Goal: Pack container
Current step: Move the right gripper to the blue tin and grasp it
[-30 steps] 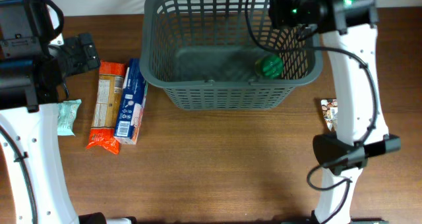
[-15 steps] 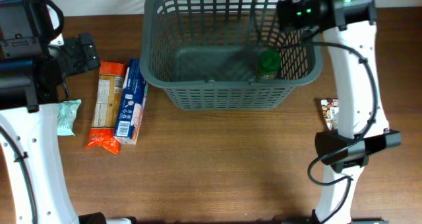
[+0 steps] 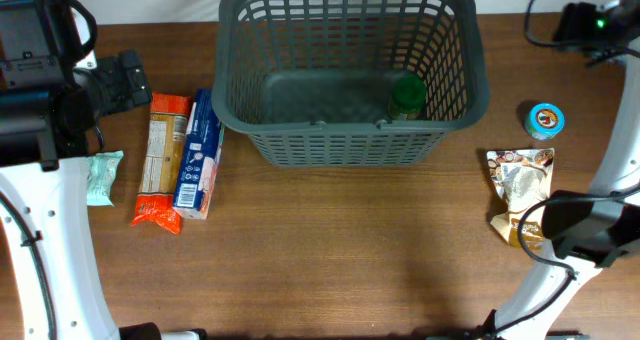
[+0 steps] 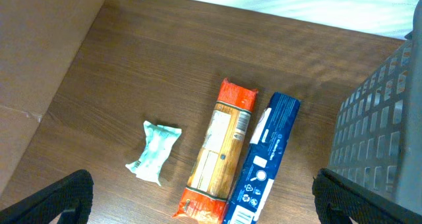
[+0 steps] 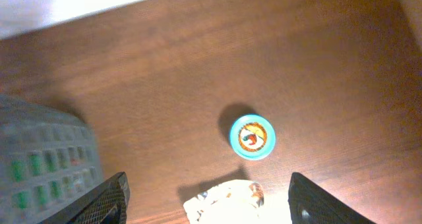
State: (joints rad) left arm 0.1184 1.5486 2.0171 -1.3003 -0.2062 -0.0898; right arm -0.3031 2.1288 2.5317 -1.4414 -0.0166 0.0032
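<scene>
The dark grey basket (image 3: 350, 140) stands at the back middle of the table. A green jar (image 3: 407, 97) stands inside it at the right end. My right gripper (image 3: 588, 25) is open and empty, high above the table to the right of the basket. In the right wrist view (image 5: 211, 201) it hangs over a blue-lidded can (image 5: 252, 136) and a shiny snack bag (image 5: 231, 207), with the basket (image 5: 39, 165) at the left. My left gripper (image 4: 204, 207) is open and empty above the packs to the left of the basket (image 4: 382, 132).
Left of the basket lie an orange pasta pack (image 3: 162, 160), a blue box (image 3: 198, 152) and a mint-green packet (image 3: 103, 177). The blue-lidded can (image 3: 544, 120) and snack bag (image 3: 520, 192) lie to the right. A cardboard wall (image 4: 39, 59) borders the left.
My right gripper has pulled out of the basket and swung to the right, leaving the green jar standing inside. The can is now uncovered. The left arm has not moved.
</scene>
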